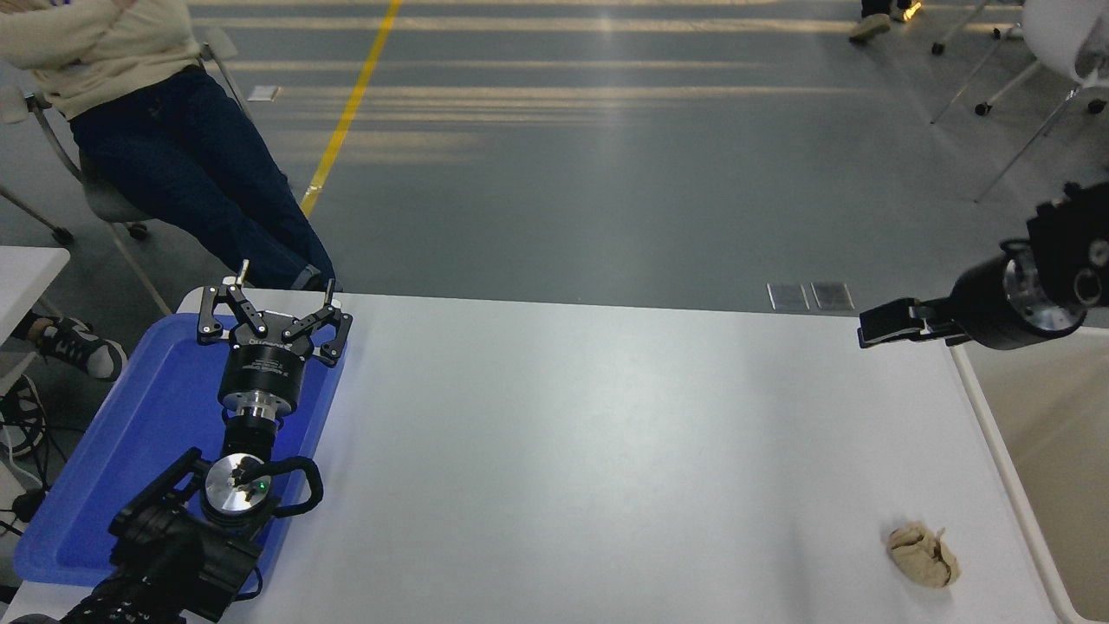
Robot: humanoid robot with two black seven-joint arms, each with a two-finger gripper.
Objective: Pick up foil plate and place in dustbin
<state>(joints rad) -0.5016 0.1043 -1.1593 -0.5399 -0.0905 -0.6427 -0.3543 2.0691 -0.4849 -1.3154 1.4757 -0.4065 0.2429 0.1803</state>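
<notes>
White table [606,433] fills most of the view, rounded corners, bare matte top. Dustbin [1014,485] sits against the table's right edge — cream plastic, pale rounded rim, only its left wall and part of the inside in view, rest cut off by the frame. The foil plate can't be seen anywhere on the table or in the visible part of the bin. Blue tray [95,485] lies flat at the table's left end. Left arm parked at lower left over that tray, left gripper [275,299] pointing away from the camera, fingers spread wide with nothing between them. Right arm comes in from the right edge, its gripper pointing mostly down; right gripper [866,329] hangs above the table's far right corner, just beside the bin rim — seen side-on, can't tell if it's open or closed, nothing visible in it. Small crumpled tan paper lump [924,555] rests on the table near the front right, close to the bin. Person [147,130] seated beyond the far left corner.
</notes>
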